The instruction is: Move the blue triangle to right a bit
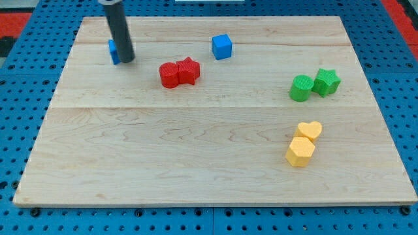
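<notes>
The blue triangle (113,51) lies near the board's top left, mostly hidden behind my rod; only its left edge shows. My tip (126,61) rests on the board at the triangle's right side, touching or nearly touching it. A blue cube (222,46) sits to the right, near the top middle.
A red cylinder (169,75) and a red star (189,70) touch each other right of my tip. A green cylinder (301,88) and green star (326,81) sit at the right. A yellow heart (309,130) and yellow hexagon (300,152) lie lower right. The wooden board (196,163) ends in blue pegboard.
</notes>
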